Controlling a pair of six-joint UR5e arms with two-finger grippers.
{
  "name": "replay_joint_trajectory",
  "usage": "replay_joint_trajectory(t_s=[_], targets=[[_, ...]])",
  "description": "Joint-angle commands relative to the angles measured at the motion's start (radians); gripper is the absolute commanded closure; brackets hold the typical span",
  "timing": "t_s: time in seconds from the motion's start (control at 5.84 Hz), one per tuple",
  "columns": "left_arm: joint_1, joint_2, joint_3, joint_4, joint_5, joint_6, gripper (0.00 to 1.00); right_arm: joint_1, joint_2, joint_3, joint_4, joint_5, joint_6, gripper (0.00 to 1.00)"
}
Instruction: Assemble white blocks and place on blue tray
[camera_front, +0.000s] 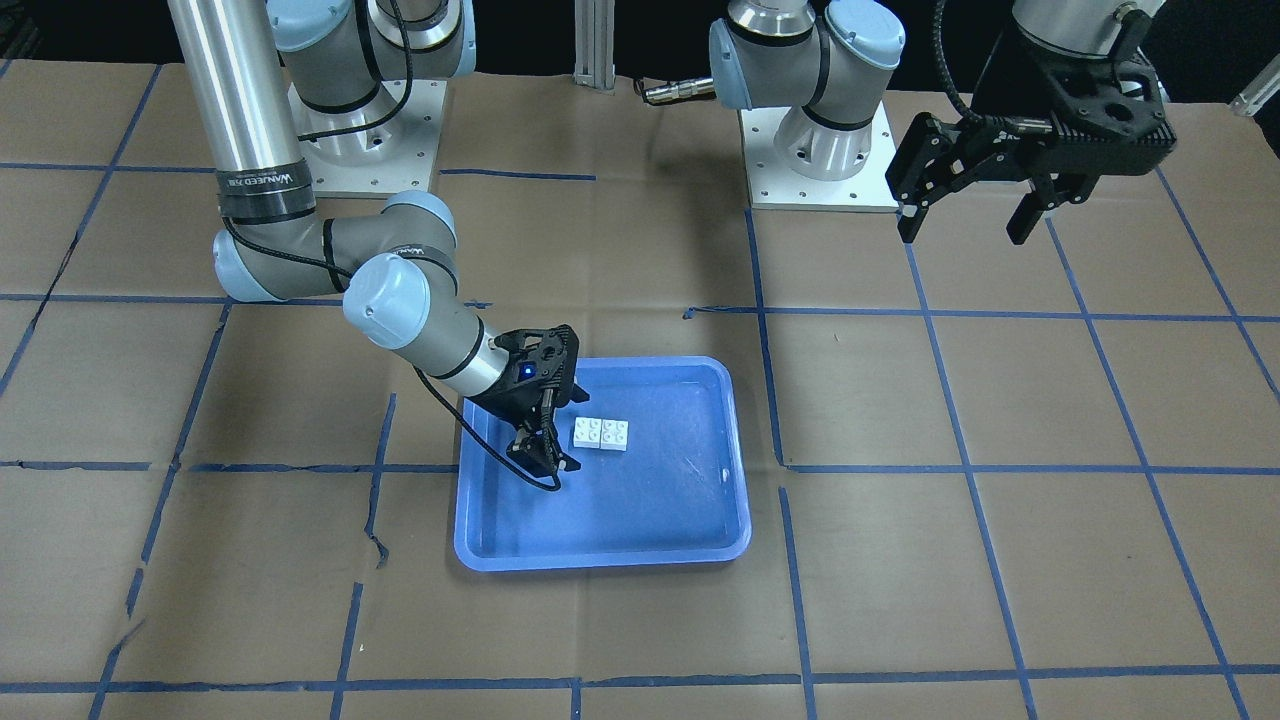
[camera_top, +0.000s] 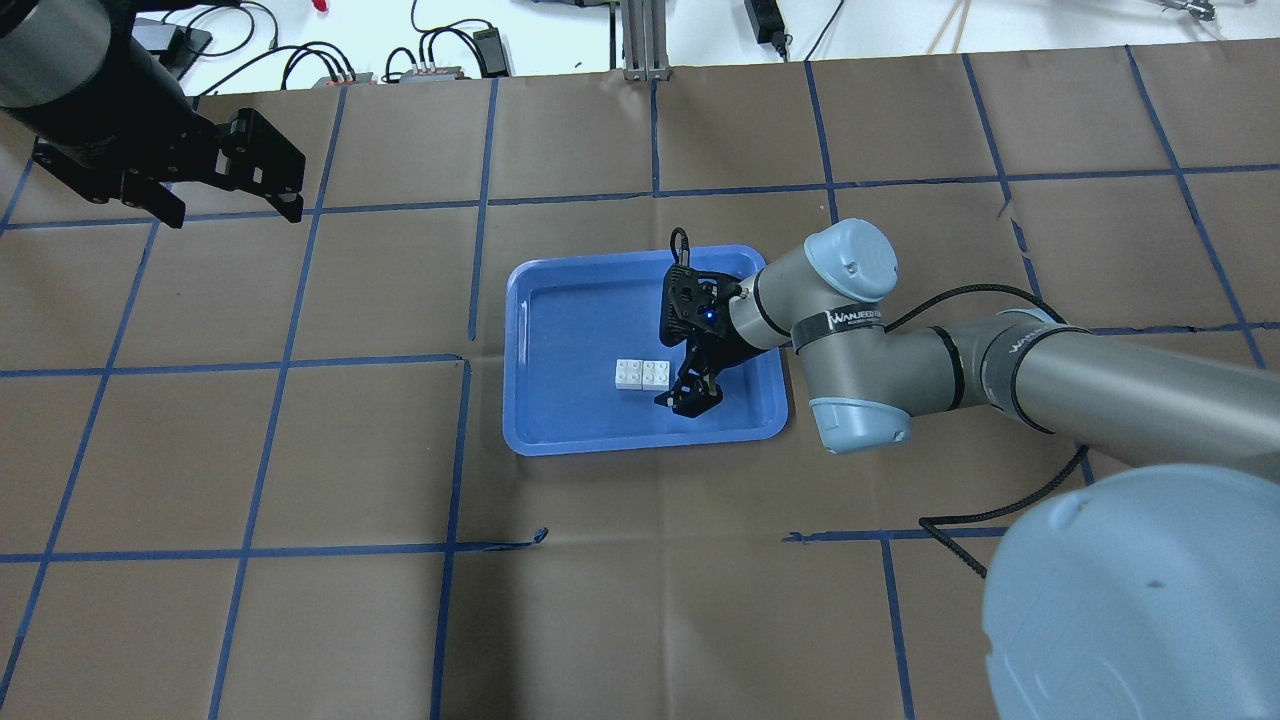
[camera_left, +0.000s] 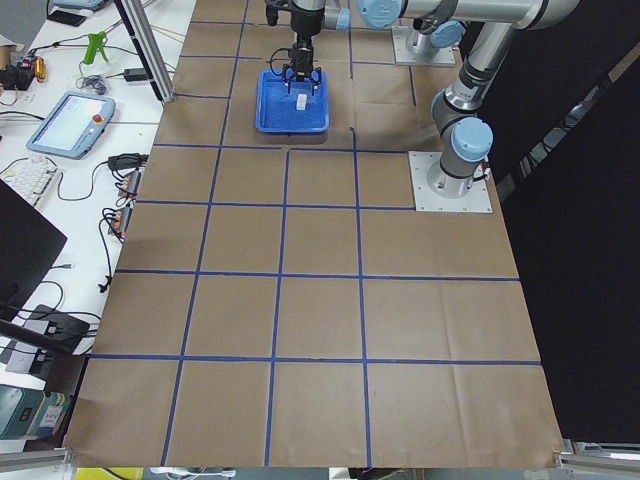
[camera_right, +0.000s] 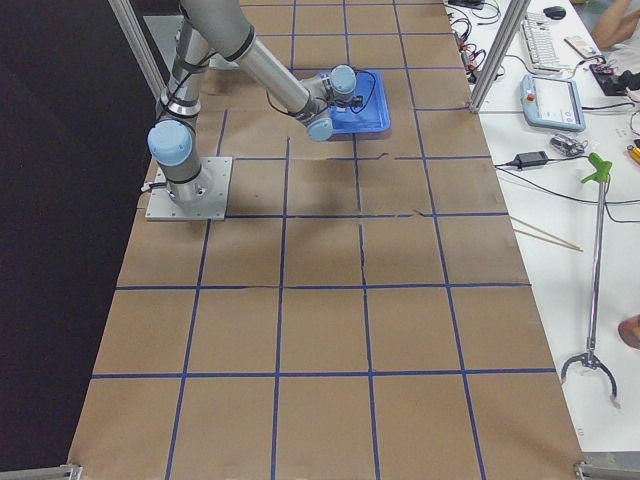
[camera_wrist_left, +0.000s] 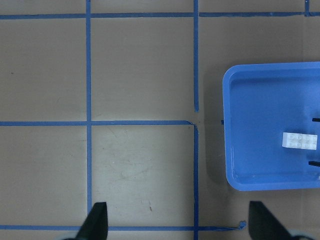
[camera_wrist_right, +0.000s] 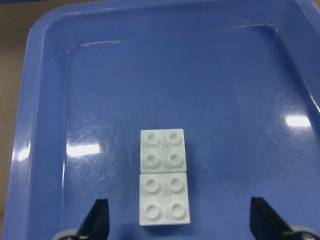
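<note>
The two white blocks lie side by side, touching, studs up, on the floor of the blue tray. They also show in the overhead view and in the right wrist view. My right gripper is open and empty, low over the tray, its fingertips on either side of the near block without touching it. My left gripper is open and empty, held high, far from the tray. In its wrist view the blocks and tray sit at the right edge.
The table is covered in brown paper with a grid of blue tape lines. The two arm bases stand on white plates at the robot's side. Cables and devices lie beyond the far table edge.
</note>
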Motion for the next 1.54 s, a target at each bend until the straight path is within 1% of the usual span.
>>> replay_joint_trajectory(t_s=[0.0,0.17,0.34,0.51,0.68,0.86,1.03,1.2,1.37], targets=[[0.001,0.000,0.000,0.000,0.000,0.001,0.01,-0.015,-0.093,-0.044,0.185,-0.050,0.033,0.00],[0.000,0.000,0.001,0.002,0.000,-0.001,0.01,-0.018,-0.142,-0.102,0.358,-0.091,0.036,0.00],[0.001,0.000,0.000,0.002,0.000,0.002,0.01,-0.021,-0.184,-0.166,0.522,-0.178,0.054,0.00],[0.001,0.000,0.001,0.002,0.000,0.002,0.01,-0.025,-0.214,-0.215,0.626,-0.243,0.132,0.00],[0.001,0.000,0.001,0.002,0.000,0.001,0.01,-0.035,-0.246,-0.249,0.710,-0.329,0.257,0.00],[0.001,0.000,0.001,0.002,0.000,0.001,0.01,-0.073,-0.283,-0.256,0.731,-0.349,0.361,0.00],[0.001,0.000,0.001,0.002,0.000,0.002,0.01,-0.122,-0.331,-0.260,0.786,-0.351,0.501,0.00],[0.003,0.000,0.001,0.002,0.000,0.005,0.01,-0.148,-0.372,-0.269,0.852,-0.404,0.619,0.00],[0.004,0.000,0.000,0.002,0.000,0.005,0.01,-0.150,-0.404,-0.295,0.884,-0.509,0.781,0.00]])
